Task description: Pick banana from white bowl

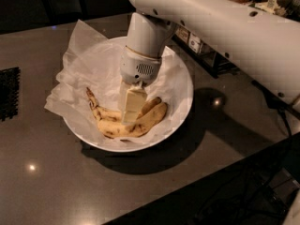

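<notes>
The white bowl [180, 118] stands on the dark counter, lined with crumpled white paper [93, 64]. The banana [112, 127], yellow with brown blotches, lies curved along the bowl's near side, and its long dark stem [92, 101] points up and to the left. A second, cleaner banana [153, 105] lies right behind it on the right. My gripper [131, 110] hangs at a slant from the white arm [225, 27] into the bowl. It is down on the middle of the bananas and hides that part of them.
The dark grey counter [56, 182] ends in a front edge running diagonally at lower right. A black grille [8, 93] lies at the left edge. A dark rack with labelled items [197, 43] stands behind the bowl on the right, with cables [281, 125] beside it.
</notes>
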You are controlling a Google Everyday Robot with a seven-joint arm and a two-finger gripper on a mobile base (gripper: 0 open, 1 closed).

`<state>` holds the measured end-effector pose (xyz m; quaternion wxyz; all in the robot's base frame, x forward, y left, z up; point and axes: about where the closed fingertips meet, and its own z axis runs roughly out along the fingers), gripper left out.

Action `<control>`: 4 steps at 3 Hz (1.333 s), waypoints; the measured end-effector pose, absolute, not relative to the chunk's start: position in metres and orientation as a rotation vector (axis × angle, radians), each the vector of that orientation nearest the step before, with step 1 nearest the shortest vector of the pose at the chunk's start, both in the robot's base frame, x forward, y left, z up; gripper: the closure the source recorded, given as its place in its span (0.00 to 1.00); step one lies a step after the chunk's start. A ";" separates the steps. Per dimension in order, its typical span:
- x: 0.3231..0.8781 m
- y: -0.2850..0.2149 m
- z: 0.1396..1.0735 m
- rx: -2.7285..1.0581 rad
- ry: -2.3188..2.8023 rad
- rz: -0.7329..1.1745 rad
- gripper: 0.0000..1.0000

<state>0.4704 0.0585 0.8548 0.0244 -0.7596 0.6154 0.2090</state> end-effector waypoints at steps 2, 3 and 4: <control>0.482 0.061 0.859 -2.375 1.896 0.605 0.51; 0.488 0.066 0.857 -2.393 1.883 0.605 0.51; 0.487 0.068 0.847 -2.398 1.886 0.643 0.50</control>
